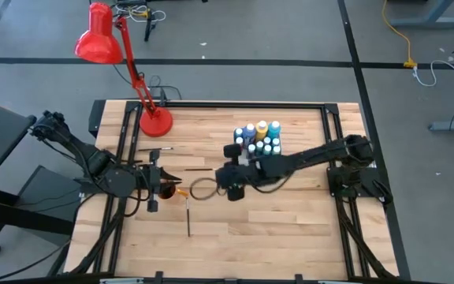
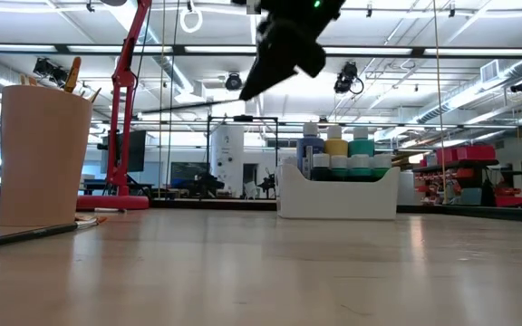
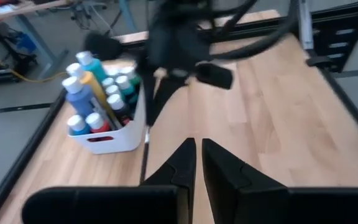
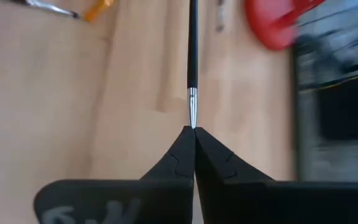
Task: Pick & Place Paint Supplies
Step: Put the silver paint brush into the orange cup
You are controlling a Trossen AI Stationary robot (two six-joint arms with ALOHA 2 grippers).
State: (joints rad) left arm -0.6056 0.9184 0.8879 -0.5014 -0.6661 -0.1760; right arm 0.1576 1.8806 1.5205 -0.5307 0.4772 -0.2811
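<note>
My right gripper [image 4: 193, 130] hangs over the table's middle [image 1: 228, 189], shut on a thin dark-handled paintbrush [image 4: 192, 50]. Paint bottles [image 1: 260, 136] with white caps stand upright in the white tray [image 2: 338, 199] at the back. The orange cup [image 2: 43, 154] stands on the table at the left with brushes sticking out of its top. My left gripper [image 3: 199, 155] is raised beside the cup [image 1: 169, 190], shut and holding nothing, facing the tray [image 3: 114, 140]. Two loose brushes [image 1: 188, 217] [image 1: 198, 168] lie flat on the wood. My right gripper pinches the brush between its two fingertips at the silver ferrule [image 4: 192, 109]; the bristle end is hidden between the fingers. The fingers slant down toward the table's left. The dark handle runs straight on from the fingertips, lifted clear of the table.
A red desk lamp [image 1: 154, 122] stands at the table's far left, its arm reaching up and back. Another brush with an orange tip [image 4: 95, 11] lies near the cup. Bare wood lies along the near edge and right of the tray.
</note>
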